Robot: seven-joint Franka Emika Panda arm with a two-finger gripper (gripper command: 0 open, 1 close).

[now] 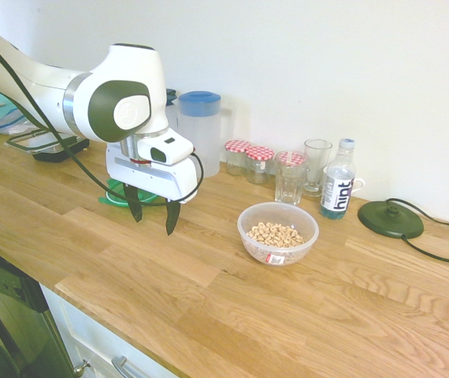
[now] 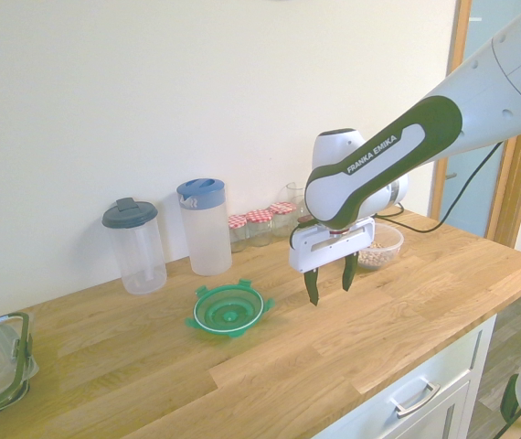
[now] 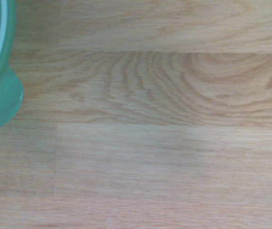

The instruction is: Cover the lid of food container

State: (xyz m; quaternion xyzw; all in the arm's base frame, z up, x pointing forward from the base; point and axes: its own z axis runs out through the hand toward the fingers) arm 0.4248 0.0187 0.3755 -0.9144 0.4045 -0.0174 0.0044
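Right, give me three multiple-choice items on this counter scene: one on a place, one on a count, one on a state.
1. Where is the green lid?
A. on the cereal bowl
B. on the wooden counter beside the gripper
C. in the gripper

2. How many jars with red-checked lids stand by the wall?
A. one
B. three
C. five

3. How is the gripper?
A. open and empty
B. shut on the lid
C. shut on a glass

Key: B, the lid lies flat on the counter; B, three checked tops show; A, fingers apart over bare wood.
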